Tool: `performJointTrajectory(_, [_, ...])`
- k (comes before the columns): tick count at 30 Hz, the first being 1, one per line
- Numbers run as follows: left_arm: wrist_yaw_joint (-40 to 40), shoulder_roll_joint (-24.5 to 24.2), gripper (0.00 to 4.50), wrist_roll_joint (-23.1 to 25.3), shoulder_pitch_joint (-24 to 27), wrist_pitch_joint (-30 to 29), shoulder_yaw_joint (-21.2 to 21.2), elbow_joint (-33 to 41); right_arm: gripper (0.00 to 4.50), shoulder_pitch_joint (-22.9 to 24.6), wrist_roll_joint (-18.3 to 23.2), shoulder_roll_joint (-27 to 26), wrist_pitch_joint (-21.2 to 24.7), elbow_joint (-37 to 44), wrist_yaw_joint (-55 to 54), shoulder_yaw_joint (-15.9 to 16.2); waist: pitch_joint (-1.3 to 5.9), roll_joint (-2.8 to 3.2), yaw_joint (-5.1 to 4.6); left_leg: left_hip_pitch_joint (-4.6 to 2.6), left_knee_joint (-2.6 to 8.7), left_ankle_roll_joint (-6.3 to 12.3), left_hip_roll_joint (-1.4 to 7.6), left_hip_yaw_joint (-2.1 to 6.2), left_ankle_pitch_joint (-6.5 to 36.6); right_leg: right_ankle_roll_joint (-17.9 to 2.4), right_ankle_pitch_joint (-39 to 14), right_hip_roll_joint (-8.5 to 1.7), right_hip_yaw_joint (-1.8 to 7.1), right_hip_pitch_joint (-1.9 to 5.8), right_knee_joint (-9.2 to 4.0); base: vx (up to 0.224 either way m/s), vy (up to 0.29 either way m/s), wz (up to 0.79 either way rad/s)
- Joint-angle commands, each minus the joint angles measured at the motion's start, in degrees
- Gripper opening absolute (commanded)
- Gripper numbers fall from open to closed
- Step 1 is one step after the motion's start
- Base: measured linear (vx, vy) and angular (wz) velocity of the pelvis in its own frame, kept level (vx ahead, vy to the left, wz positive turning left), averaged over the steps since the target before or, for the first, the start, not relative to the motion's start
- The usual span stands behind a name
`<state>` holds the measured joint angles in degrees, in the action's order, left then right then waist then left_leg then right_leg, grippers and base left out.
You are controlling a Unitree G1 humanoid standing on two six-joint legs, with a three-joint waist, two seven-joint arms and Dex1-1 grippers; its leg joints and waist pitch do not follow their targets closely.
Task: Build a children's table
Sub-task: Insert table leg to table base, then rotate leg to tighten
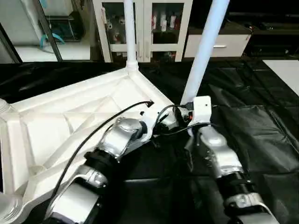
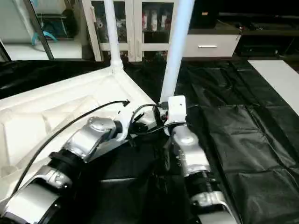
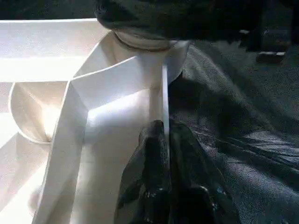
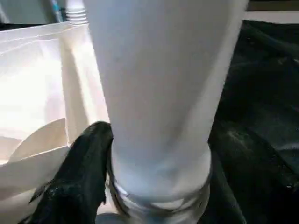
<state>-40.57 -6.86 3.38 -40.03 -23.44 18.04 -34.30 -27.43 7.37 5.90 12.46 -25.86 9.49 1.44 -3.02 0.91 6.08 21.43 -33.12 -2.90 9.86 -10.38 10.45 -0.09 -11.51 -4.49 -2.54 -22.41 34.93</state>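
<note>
at the near right corner of the upturned table top (image 1: 70,121), a white leg (image 1: 202,56) stands with its thick threaded end down at the corner socket, long axis rising up and leaning slightly right, away from the robot. the right gripper (image 4: 140,186) sits at that base, one black finger (image 4: 81,172) against it; how tightly it holds, i cannot tell. the left gripper (image 3: 166,154) pinches the top's thin rim beside the socket. another leg (image 1: 131,32) already stands upright in the far corner. black sheeting (image 1: 252,126) covers the floor.
</note>
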Motion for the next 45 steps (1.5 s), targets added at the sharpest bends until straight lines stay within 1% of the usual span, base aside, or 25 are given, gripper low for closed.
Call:
performJointTrajectory(1, [-2.4,-2.7,0.00,-0.3,2.9,-0.4,0.4,0.7,3.99,1.0,1.9,3.6,3.3,4.4,5.6,-0.4,3.84,-0.32,0.23,-0.57,3.62,3.10,2.97,1.27,6.8,-12.1,1.5,-3.99,2.22,2.96,-3.39,0.000,0.000,0.00])
performJointTrajectory(2, [-5.1,-3.7,0.00,-0.8,3.9,-0.4,1.2,2.7,4.12,1.7,2.6,5.9,4.6,6.3,9.9,0.4,3.74,-0.29,0.23,-0.44,3.68,3.36,3.05,1.28,7.3,-12.1,0.8,-4.05,2.24,2.98,-3.46,0.000,0.000,0.00])
performJointTrajectory(5, [-9.7,-5.5,0.00,-1.3,5.3,-0.7,3.1,5.8,4.44,2.8,3.5,9.9,5.2,8.4,17.7,2.4,3.61,-0.22,0.19,-0.74,3.73,3.05,3.26,1.20,9.2,-12.8,-2.3,-4.12,2.31,2.74,-3.77,0.000,0.000,0.00])
performJointTrajectory(6, [-11.8,-6.3,0.00,-1.5,6.0,0.0,4.1,7.0,4.44,3.3,4.2,11.6,5.3,9.2,21.2,3.2,3.58,-0.33,0.16,-0.81,3.74,2.96,3.23,1.13,9.6,-12.9,-3.0,-4.04,2.32,2.64,-3.84,0.000,0.000,0.00])
performJointTrajectory(7, [-13.1,-6.8,0.00,-1.7,6.4,-0.6,4.6,7.8,4.44,3.7,5.1,12.7,5.8,9.8,24.0,3.7,3.54,-0.66,0.25,-0.79,3.75,3.01,3.26,1.10,10.2,-13.0,-4.2,-4.18,2.35,2.73,-3.90,0.000,0.000,0.00])
performJointTrajectory(8, [-13.9,-7.1,0.00,-1.9,6.6,-1.3,4.9,8.4,4.44,4.0,5.8,13.3,6.4,10.4,25.8,3.9,3.42,-0.42,0.34,-0.81,3.83,2.79,3.35,1.10,10.5,-12.9,-5.5,-4.21,2.40,2.58,-4.01,0.000,0.000,0.00])
performJointTrajectory(9, [-16.1,-8.1,0.00,-2.1,7.2,-0.9,5.9,9.7,4.44,4.5,6.6,14.7,6.0,11.2,29.1,4.6,3.48,-0.42,0.36,-0.86,3.82,2.66,3.37,1.10,10.6,-13.0,-5.8,-4.20,2.41,2.53,-3.98,0.000,0.000,0.00])
performJointTrajectory(10, [-17.8,-9.0,0.00,-2.4,7.8,-1.7,6.6,11.1,4.44,5.0,7.5,16.1,6.4,12.3,32.5,5.1,3.45,-0.94,0.41,-0.87,3.90,2.80,3.40,1.11,10.8,-12.9,-6.2,-4.22,2.37,2.58,-4.08,0.000,0.000,0.00])
performJointTrajectory(11, [-20.6,-10.7,0.00,-2.5,8.6,-1.5,7.9,13.0,4.44,5.9,8.2,18.8,5.6,13.8,38.0,6.6,3.41,-0.68,0.71,-0.81,3.90,2.98,3.56,1.25,11.1,-12.7,-6.8,-4.34,2.38,2.62,-3.94,0.000,0.000,0.00])
performJointTrajectory(13, [-22.7,-12.3,0.00,-2.6,9.3,-2.1,9.0,14.8,4.44,6.8,8.2,21.1,5.7,15.1,42.4,8.4,3.35,-0.66,0.79,-0.89,3.83,3.18,3.51,1.13,10.7,-13.0,-6.5,-4.24,2.38,2.43,-3.98,0.000,0.000,0.00])
performJointTrajectory(14, [-24.7,-13.7,0.00,-2.7,9.9,-2.5,10.0,16.6,4.44,7.6,8.3,22.8,5.6,15.9,45.5,9.5,3.39,-0.89,0.86,-0.94,3.81,3.30,3.53,1.09,10.4,-13.1,-6.4,-4.25,2.40,2.47,-3.97,0.000,0.000,0.00])
performJointTrajectory(15, [-26.8,-15.0,0.00,-2.9,10.5,-3.1,11.1,18.0,4.44,8.0,8.4,23.8,5.6,16.2,47.8,10.3,3.38,-0.86,1.00,-0.81,3.84,3.50,3.60,1.24,10.1,-13.1,-6.2,-4.32,2.37,2.57,-3.78,0.000,0.000,0.00])
performJointTrajectory(18, [-28.2,-16.1,0.00,-2.6,10.8,-3.1,11.8,18.9,4.44,8.2,8.5,24.4,5.5,16.4,49.3,10.7,3.31,-0.85,0.90,-0.96,3.80,3.48,3.49,1.09,10.4,-13.5,-7.4,-4.31,2.39,2.33,-3.97,0.000,0.000,0.00])
performJointTrajectory(19, [-28.6,-16.5,0.00,-2.4,11.0,-3.0,12.1,19.2,4.44,8.3,8.8,24.6,5.6,16.6,50.2,10.8,3.30,-0.99,0.88,-0.90,3.80,3.39,3.48,1.09,10.5,-13.6,-7.9,-4.30,2.40,2.35,-3.99,0.000,0.000,0.00])
performJointTrajectory(24, [-28.5,-17.2,0.00,-2.0,10.6,-3.2,12.0,19.7,4.44,8.9,8.3,25.4,5.6,17.5,52.7,12.5,3.28,-1.07,1.05,-1.00,3.88,2.85,3.51,1.19,10.9,-13.2,-9.3,-4.35,2.39,2.33,-3.98,0.000,0.000,0.00])
performJointTrajectory(26, [-28.4,-17.4,0.00,-2.0,10.5,-3.4,11.9,19.9,4.44,8.9,8.2,25.4,5.5,17.2,53.3,12.8,3.29,-1.26,1.02,-1.01,3.91,2.67,3.50,1.21,11.4,-13.1,-9.8,-4.37,2.37,2.35,-4.01,0.000,0.000,0.00])
performJointTrajectory(28, [-28.4,-17.7,0.00,-2.1,10.6,-3.6,11.9,20.1,4.44,8.7,7.9,25.5,5.5,16.6,54.1,13.2,3.34,-1.13,1.02,-1.03,3.90,2.57,3.51,1.24,11.2,-13.2,-9.4,-4.36,2.37,2.34,-3.95,0.000,0.000,0.00])
performJointTrajectory(29, [-28.5,-17.8,0.00,-2.1,10.6,-3.6,11.8,20.2,4.44,8.6,7.4,25.7,5.3,16.2,54.9,13.5,3.41,-1.23,0.99,-1.02,3.81,2.67,3.48,1.20,10.9,-13.3,-8.6,-4.32,2.37,2.37,-3.88,0.000,0.000,0.00])
performJointTrajectory(30, [-28.5,-17.8,0.00,-2.1,10.7,-3.6,11.8,20.1,4.44,8.4,7.1,25.7,4.9,15.6,55.3,13.5,3.38,-1.38,0.99,-1.00,3.78,2.82,3.45,1.17,10.6,-13.5,-8.3,-4.34,2.36,2.40,-3.88,0.000,0.000,0.00])
performJointTrajectory(34, [-28.4,-17.9,0.00,-2.0,10.7,-3.6,11.7,20.1,4.44,7.4,7.6,25.0,5.4,14.3,55.1,12.8,3.49,-1.26,1.01,-1.00,3.65,3.15,3.42,1.18,9.7,-13.9,-7.3,-4.33,2.32,2.43,-3.74,0.000,0.000,0.00])
performJointTrajectory(38, [-28.4,-18.0,0.00,-1.9,10.7,-3.7,11.8,20.1,3.98,6.9,7.3,24.6,5.2,13.5,55.1,13.1,3.51,-1.07,0.99,-0.99,3.60,3.16,3.37,1.18,9.7,-14.3,-6.5,-4.26,2.27,2.51,-3.66,0.000,0.000,0.00])
performJointTrajectory(40, [-28.5,-18.1,0.00,-1.9,10.6,-3.8,11.9,20.1,3.90,6.9,7.4,24.5,5.3,13.5,55.2,13.0,3.55,-1.12,1.01,-0.99,3.58,3.08,3.37,1.20,9.8,-14.3,-6.4,-4.29,2.26,2.57,-3.63,0.000,0.000,0.00])
performJointTrajectory(41, [-28.5,-18.1,0.00,-1.8,10.6,-3.8,11.9,20.1,3.72,6.9,7.4,24.2,5.3,13.2,54.9,12.7,3.58,-0.84,1.04,-1.05,3.57,3.00,3.40,1.22,9.8,-14.5,-6.2,-4.27,2.26,2.51,-3.59,0.000,0.000,0.00])
performJointTrajectory(43, [-28.5,-18.1,0.00,-1.8,10.6,-3.8,12.0,20.0,3.62,6.9,7.3,23.9,5.2,13.0,54.7,12.5,3.60,-0.94,0.96,-0.99,3.58,2.91,3.37,1.22,9.9,-14.7,-5.8,-4.22,2.24,2.59,-3.56,0.000,0.000,0.00])
performJointTrajectory(45, [-28.5,-18.1,0.00,-1.8,10.5,-3.7,12.0,19.8,3.38,6.8,7.3,23.6,5.0,12.6,54.7,12.4,3.63,-0.84,0.96,-1.04,3.55,2.84,3.36,1.22,9.9,-14.8,-5.4,-4.20,2.22,2.59,-3.53,0.000,0.000,0.00])
